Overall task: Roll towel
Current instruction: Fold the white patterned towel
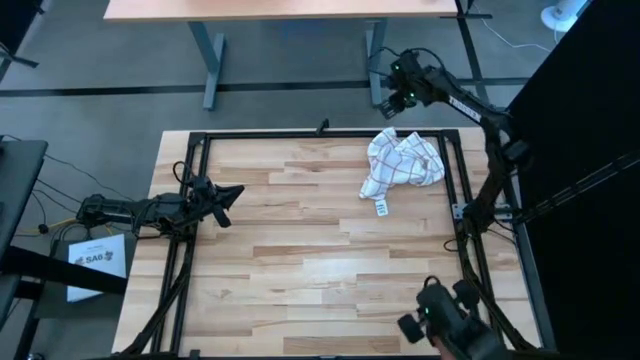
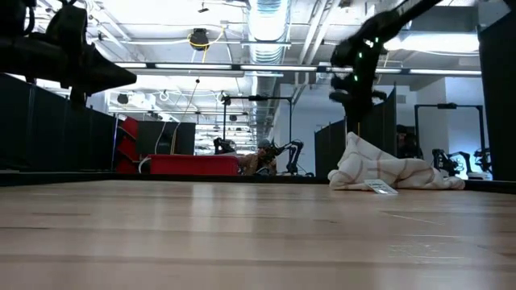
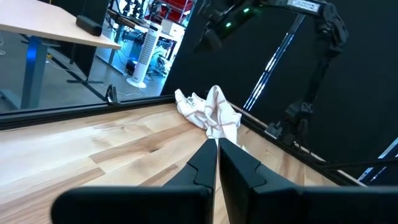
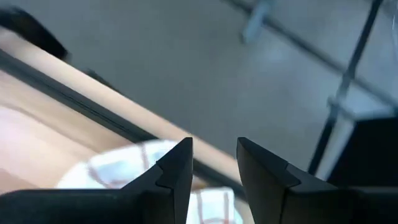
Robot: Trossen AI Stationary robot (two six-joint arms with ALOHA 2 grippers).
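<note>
The towel (image 1: 402, 162), white with reddish-brown check lines, lies crumpled in a heap on the table near its far right corner, its small white tag (image 1: 382, 208) on the wood at the near side. It also shows in the low view (image 2: 391, 171), the left wrist view (image 3: 210, 111) and the right wrist view (image 4: 134, 165). My right gripper (image 1: 388, 107) hangs open in the air above and beyond the towel's far edge, empty (image 4: 214, 163). My left gripper (image 1: 232, 203) is shut and empty at the table's left side (image 3: 217, 146), pointing toward the towel.
A black metal frame (image 1: 330, 134) runs round the wooden table top. A desk (image 1: 280, 10) stands beyond the far edge. Papers (image 1: 95, 262) lie left of the table. A dark device (image 1: 445, 315) sits at the near right corner. Bare wood (image 1: 320, 260) stretches between the arms.
</note>
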